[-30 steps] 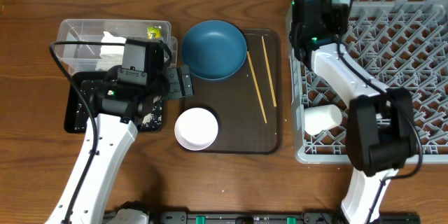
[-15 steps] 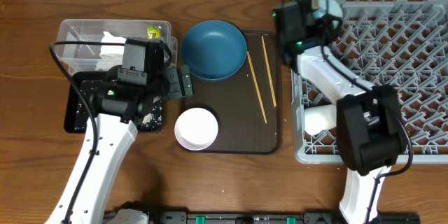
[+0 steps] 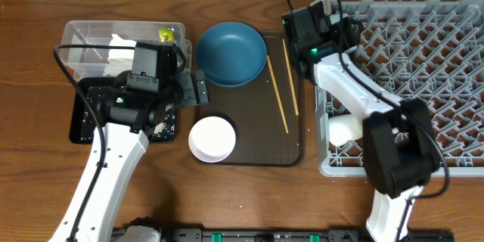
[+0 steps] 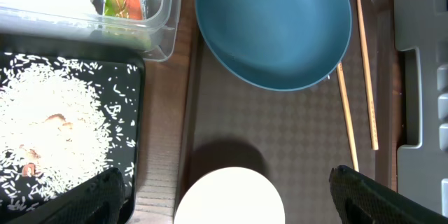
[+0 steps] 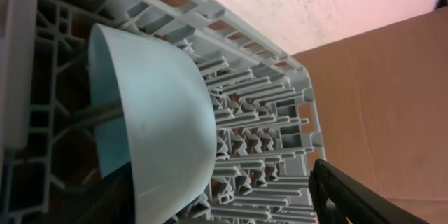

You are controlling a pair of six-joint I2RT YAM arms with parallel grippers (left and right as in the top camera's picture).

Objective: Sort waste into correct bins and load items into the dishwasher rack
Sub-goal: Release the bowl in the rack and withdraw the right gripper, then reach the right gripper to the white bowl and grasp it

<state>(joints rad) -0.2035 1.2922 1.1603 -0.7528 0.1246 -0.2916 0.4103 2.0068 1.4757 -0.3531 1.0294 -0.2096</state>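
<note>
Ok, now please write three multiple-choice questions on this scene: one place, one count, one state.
1. Where is the white cup?
A) on the brown serving tray
B) in the dark blue bowl
C) in the dishwasher rack

2. How many chopsticks lie on that tray?
A) one
B) two
C) four

3. How are the left fingers?
A) wide open, holding nothing
B) shut on a chopstick
C) shut, holding nothing

1 C: it lies on its side inside the rack.
2 B: two thin sticks lie beside the dark blue bowl.
3 A: both fingers stand far apart.
</note>
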